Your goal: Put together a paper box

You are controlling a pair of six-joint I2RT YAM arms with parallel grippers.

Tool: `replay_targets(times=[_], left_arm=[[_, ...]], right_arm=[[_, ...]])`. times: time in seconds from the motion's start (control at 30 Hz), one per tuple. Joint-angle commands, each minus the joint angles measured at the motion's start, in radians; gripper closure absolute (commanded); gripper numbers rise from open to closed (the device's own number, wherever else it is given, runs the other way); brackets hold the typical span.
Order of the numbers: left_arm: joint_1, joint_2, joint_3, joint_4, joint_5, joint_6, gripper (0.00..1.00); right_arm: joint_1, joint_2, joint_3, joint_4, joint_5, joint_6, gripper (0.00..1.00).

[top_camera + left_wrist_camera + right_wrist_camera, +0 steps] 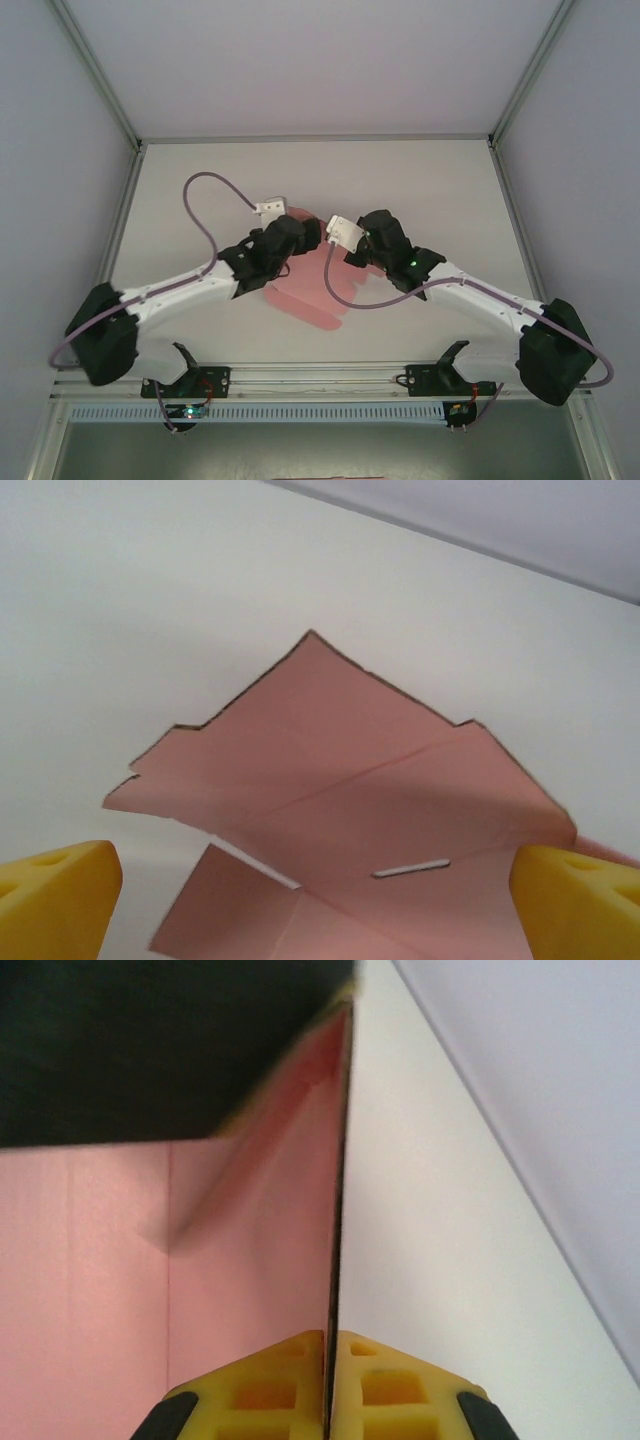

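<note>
Box state | paper box (350, 770) pink, die-cut, creased | slit visible

We saw the left gripper (318, 905), jaws spread wide, over the creased pink paper box (340, 770) on the white table (150, 580).

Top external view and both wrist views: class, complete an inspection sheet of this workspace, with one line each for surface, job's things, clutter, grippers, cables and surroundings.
surface: white table, bare around the sheet.
job's things: paper box, a pink die-cut sheet, mostly flat, one flap raised upright.
clutter: nothing seen.
grippers: left gripper open over the sheet; right gripper shut on the raised flap's edge.
cables: left arm's purple cable arcs over the table; right arm's purple cable sags by the sheet.
surroundings: grey walls, metal frame rails.
</note>
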Motion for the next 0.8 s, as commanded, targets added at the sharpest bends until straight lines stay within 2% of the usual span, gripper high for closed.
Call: replay_targets(times=[0.0, 0.07, 0.17, 0.23, 0.33, 0.43, 0.5, 0.63, 0.77], left_arm=[[-0.022, -0.206, -0.080, -0.049, 0.000, 0.135, 0.00], [0.009, -0.319, -0.136, -0.075, 0.101, 0.174, 0.00], [0.102, -0.442, -0.210, -0.073, 0.354, 0.207, 0.00], [0.180, -0.485, -0.256, -0.034, 0.510, 0.232, 0.00], [0.279, -0.485, -0.289, 0.020, 0.664, 0.257, 0.00], [0.332, -0.421, -0.300, 0.096, 0.706, 0.250, 0.05], [0.342, -0.357, -0.286, 0.136, 0.720, 0.250, 0.15], [0.343, -0.296, -0.274, 0.224, 0.816, 0.281, 0.23], [0.343, -0.303, -0.287, 0.215, 0.651, 0.303, 0.29]], right_arm=[[-0.013, -0.046, -0.005, 0.048, -0.042, -0.016, 1.00], [-0.039, -0.058, -0.011, 0.048, -0.049, 0.000, 1.00], [-0.063, -0.072, -0.009, 0.031, -0.090, 0.016, 1.00], [-0.069, -0.082, -0.006, 0.011, -0.143, 0.013, 1.00], [-0.087, -0.089, 0.000, 0.008, -0.206, 0.035, 1.00], [-0.094, -0.086, 0.003, 0.004, -0.245, 0.045, 1.00], [-0.096, -0.082, 0.006, 0.001, -0.247, 0.050, 1.00], [-0.097, -0.070, 0.017, -0.021, -0.229, 0.056, 1.00], [-0.097, -0.080, 0.013, -0.018, -0.243, 0.064, 1.00]])
